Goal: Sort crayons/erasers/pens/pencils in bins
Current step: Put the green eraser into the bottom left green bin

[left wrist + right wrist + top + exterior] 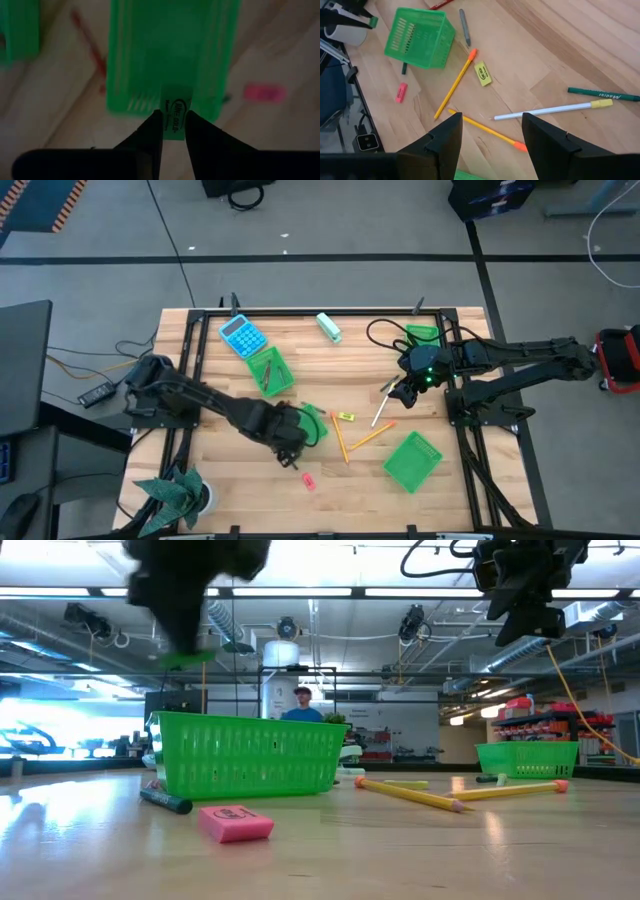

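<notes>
Pinched between the fingers (150, 135) of the left end effector (173, 131) is a green eraser (175, 109), held above a green bin (170, 50) at the bench's (230, 480) middle front. A pink eraser (308, 479) and a dark pen (165, 801) lie on the wood just beside that bin. The right end effector (492, 131) is half open and empty, held over the bench's right half. Below it lie a white pencil (545, 111), two yellow pencils (455, 84), a yellow eraser (482, 73) and a green pen (602, 93). Three other bins are seen: one by the calculator (242, 337), one at the back right (424, 334), one at the front right (413, 461).
</notes>
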